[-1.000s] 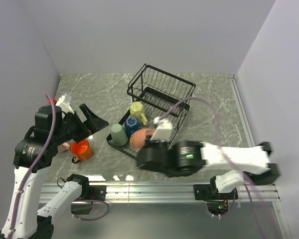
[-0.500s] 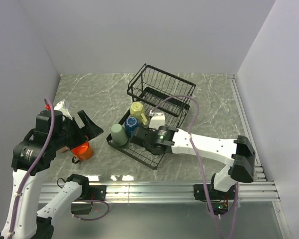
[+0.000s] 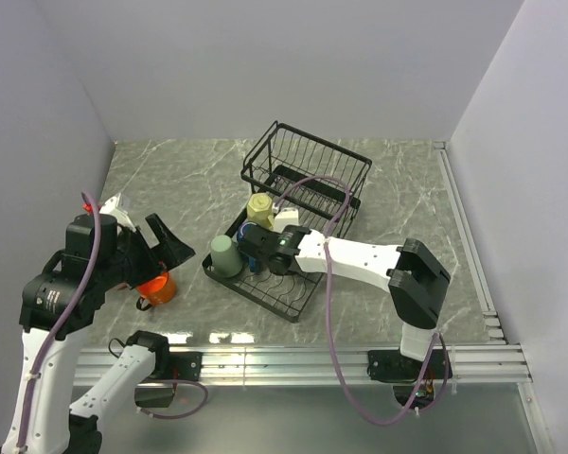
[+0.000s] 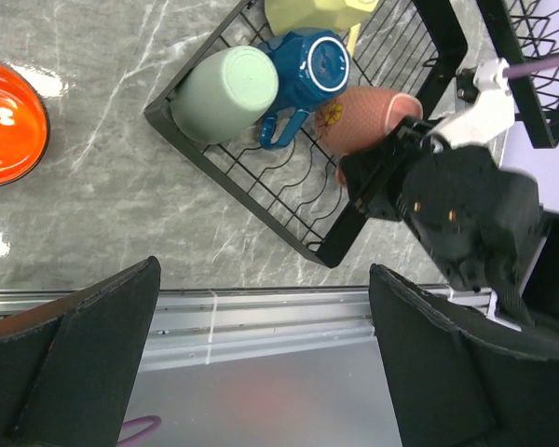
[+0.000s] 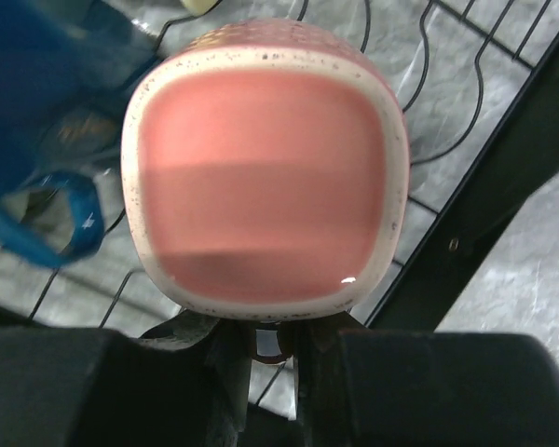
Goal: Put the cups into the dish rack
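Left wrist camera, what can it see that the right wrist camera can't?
Only the left wrist view shows the orange cup on the table and the pale green cup in the dish rack. Only the right wrist view looks straight at the pink cup's base, with the right gripper pinching its handle. Both show the pink cup, the blue cup beside it and the rack's wires.

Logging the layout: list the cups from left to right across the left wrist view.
orange cup → green cup → blue cup → pink cup. The yellow cup is left out because it overlaps the blue one's span.
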Action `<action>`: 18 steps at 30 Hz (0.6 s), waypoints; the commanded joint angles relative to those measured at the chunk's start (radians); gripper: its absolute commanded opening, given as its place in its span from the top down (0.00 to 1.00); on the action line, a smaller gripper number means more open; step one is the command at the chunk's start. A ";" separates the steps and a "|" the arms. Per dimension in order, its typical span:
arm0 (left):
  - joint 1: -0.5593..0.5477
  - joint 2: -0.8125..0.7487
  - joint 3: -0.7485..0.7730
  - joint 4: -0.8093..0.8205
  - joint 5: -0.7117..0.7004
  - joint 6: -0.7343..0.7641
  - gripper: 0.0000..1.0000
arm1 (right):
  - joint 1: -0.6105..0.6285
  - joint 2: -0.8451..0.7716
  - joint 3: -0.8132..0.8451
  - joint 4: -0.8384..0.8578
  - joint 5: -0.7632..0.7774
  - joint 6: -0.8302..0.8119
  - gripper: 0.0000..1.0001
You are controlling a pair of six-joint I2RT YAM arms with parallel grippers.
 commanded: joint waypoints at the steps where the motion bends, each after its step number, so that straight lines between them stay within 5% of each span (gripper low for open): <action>1: -0.003 -0.022 -0.020 -0.013 -0.019 -0.006 0.02 | -0.019 0.015 0.061 0.061 0.055 -0.043 1.00; 11: -0.003 -0.040 -0.022 -0.045 -0.050 -0.011 0.01 | -0.045 0.047 -0.014 0.173 0.002 -0.067 0.97; 13: -0.003 -0.043 -0.026 -0.051 -0.057 -0.009 0.01 | -0.047 0.044 -0.020 0.177 0.002 -0.063 0.76; 14: -0.003 -0.045 -0.031 -0.052 -0.059 -0.007 0.01 | -0.048 0.045 -0.020 0.174 0.002 -0.061 0.57; 18: -0.003 -0.047 -0.042 -0.043 -0.053 -0.007 0.01 | -0.049 0.044 -0.011 0.163 0.003 -0.055 0.35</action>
